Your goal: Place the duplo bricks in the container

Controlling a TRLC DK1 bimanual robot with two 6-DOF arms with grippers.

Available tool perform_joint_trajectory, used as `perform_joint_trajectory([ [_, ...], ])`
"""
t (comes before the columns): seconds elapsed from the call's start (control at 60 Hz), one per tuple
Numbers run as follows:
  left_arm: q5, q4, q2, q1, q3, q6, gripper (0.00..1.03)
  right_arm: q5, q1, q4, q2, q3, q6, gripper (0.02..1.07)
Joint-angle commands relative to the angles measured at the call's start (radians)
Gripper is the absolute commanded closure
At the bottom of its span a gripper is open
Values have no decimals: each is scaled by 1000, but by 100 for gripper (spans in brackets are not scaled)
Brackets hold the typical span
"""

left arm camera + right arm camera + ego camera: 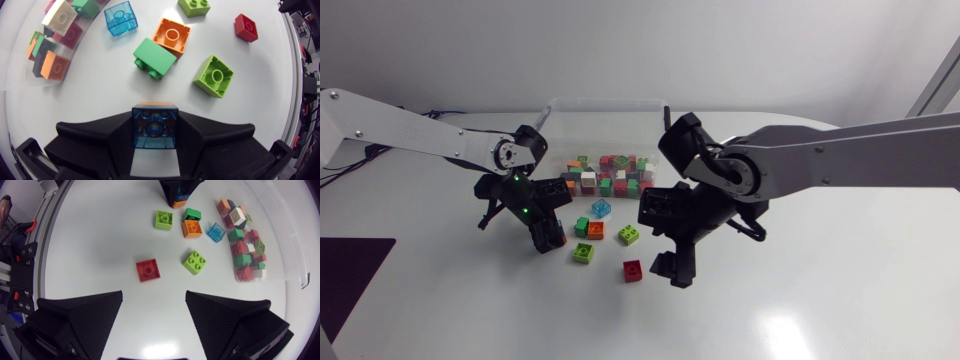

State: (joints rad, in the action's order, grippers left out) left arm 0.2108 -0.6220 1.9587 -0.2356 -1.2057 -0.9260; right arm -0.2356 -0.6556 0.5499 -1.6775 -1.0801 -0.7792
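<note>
Head view, left claw [548, 238]: clenched on the held brick [554, 241], low over the counter [800, 300], near the container's front.
Head view, container [605, 125]: a clear tub at the far middle of the counter, with stored bricks [605, 178] heaped along its near wall.
Head view, loose bricks: between the two claws lie the loose blue brick [601, 208], the green brick [581, 228] just beside the orange brick [596, 230], the four-stud lime brick [629, 235], the ring-faced lime brick [583, 253] and the red brick [633, 270].
Head view, right claw [660, 242]: released, just beside the red brick.

Left wrist view, left claw [154, 132]: both fingers press the held brick [154, 127] from two sides. It is translucent blue, with an orange edge along its far side.
Left wrist view, ahead of the claw: green brick [154, 57] nearest, orange brick [172, 36] just behind it, ring-faced lime brick [214, 75] to one side, loose blue brick [120, 18] farther off.
Left wrist view, container [30, 75]: off to the side, with the stored bricks [55, 30] inside.

Right wrist view, right claw [154, 315]: fingers spread wide, with nothing between them.
Right wrist view, red brick [148, 270]: on the counter ahead of the gap, apart from both fingers.
Right wrist view, four-stud lime brick [195, 262]: near the red brick, on the container's side.
Right wrist view, left claw [175, 192]: at the far end, the held brick [178, 203] at its tip.
</note>
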Motion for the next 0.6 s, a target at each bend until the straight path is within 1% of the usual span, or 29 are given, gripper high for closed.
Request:
perform_joint_trajectory([
  [0.0, 38, -41, -38, 21, -32, -45, 71, 1, -24, 1, -56, -37, -46, 17],
  [0.183, 118, -125, -179, 32, -22, -71, 71, 19, -61, 4, -149, -81, -92, 17],
  [0.383, 187, -133, -368, 51, 3, -71, 71, 21, -79, 5, -249, -138, -107, 17],
  [0.517, 234, -162, -416, 73, -38, -71, 71, 27, -93, 13, -289, -172, -112, 17],
  [0.533, 243, -165, -417, 81, -51, -71, 71, 27, -95, 13, -294, -173, -112, 18],
  [0.567, 257, -166, -419, 88, -69, -68, 71, 28, -98, 15, -304, -179, -115, 23],
  [0.583, 259, -168, -419, 90, -72, -68, 71, 28, -98, 21, -312, -185, -120, 28],
])
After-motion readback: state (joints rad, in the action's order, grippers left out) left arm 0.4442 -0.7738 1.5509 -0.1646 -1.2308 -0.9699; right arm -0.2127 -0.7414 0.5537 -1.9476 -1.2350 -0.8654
